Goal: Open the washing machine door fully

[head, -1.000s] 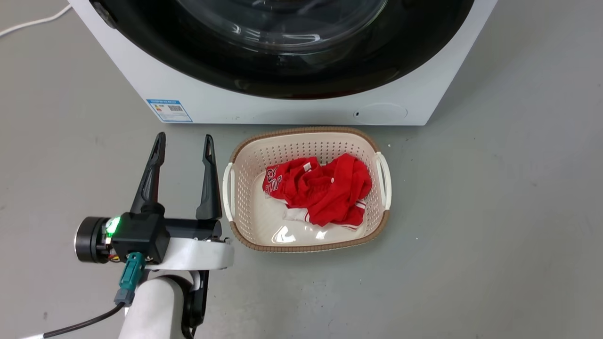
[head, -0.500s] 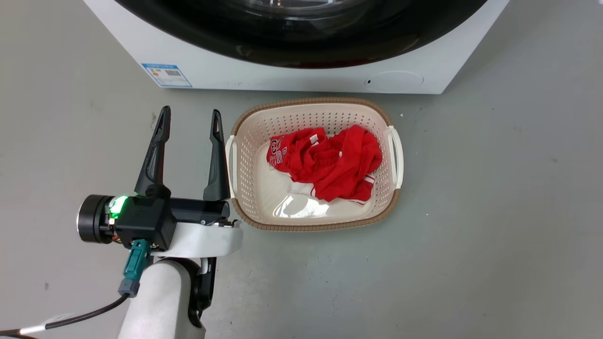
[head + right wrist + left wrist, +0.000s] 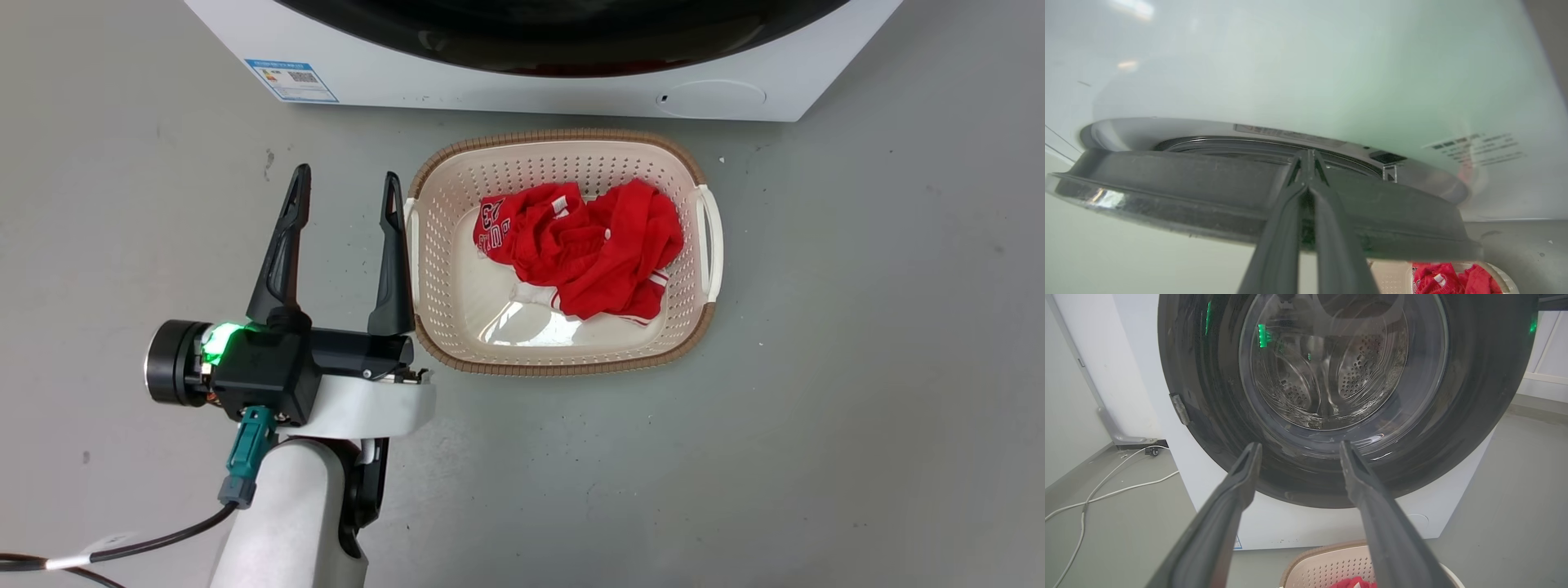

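Note:
The washing machine is white, and the lower rim of the glossy black washing machine door shows at the head view's top. My left gripper hangs open over the floor left of the basket, holding nothing. In the left wrist view its open fingers point at the washing machine door and its glass window, a short way off. In the right wrist view my right gripper is shut, its tips at the rim of the door, which stands slightly ajar from the machine front.
A cream basket with red clothes sits on the grey floor just before the machine. A blue sticker and a round filter cap mark the machine's lower front. A white cable lies on the floor left of the machine.
The head camera has moved: the machine has slid up in the picture, the basket up and right. My left gripper stays open beside the basket.

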You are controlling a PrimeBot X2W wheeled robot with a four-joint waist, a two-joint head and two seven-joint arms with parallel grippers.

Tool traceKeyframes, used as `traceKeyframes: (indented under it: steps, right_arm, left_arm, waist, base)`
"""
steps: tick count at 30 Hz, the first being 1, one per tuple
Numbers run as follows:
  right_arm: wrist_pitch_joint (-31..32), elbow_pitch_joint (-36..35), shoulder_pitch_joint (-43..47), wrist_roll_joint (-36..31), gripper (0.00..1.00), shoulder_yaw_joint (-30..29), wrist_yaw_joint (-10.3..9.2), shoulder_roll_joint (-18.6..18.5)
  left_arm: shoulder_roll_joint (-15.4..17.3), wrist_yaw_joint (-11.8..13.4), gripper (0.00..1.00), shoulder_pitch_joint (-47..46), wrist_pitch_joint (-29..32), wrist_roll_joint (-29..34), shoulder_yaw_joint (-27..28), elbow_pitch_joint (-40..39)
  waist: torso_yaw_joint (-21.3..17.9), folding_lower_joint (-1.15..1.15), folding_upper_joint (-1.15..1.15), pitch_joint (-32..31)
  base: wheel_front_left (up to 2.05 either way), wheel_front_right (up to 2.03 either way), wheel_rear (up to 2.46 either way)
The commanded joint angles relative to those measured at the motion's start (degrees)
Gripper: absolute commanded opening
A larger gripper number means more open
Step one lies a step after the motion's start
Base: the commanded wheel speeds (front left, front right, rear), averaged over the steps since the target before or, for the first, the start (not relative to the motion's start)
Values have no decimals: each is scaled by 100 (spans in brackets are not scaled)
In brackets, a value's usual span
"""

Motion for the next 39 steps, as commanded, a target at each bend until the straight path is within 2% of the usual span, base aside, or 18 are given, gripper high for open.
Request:
traceKeyframes:
  steps: [1,8,19,39]
  right_arm:
    - [38,38,-78,12,0,-3,0,75]
    - [536,180,-222,250,0,-142,0,251]
    - [1361,-67,20,563,0,-265,0,249]
    - [2584,-573,901,756,0,-140,0,448]
  left_arm:
    - [-4,20,100,-80,-16,-23,-15,-3]
    - [-4,53,100,-95,-15,1,-48,19]
    - [-4,91,100,-83,-15,-22,-56,56]
    - [-4,40,100,282,-15,-101,61,272]
  waist:
    - [2,-1,0,13]
    - [-30,-1,0,51]
    - [-109,-1,0,-58]
    - [-339,-1,0,-863]
  base:
    - [0,0,0]
    - [0,0,0]
    - [0,0,0]
    - [0,0,0]
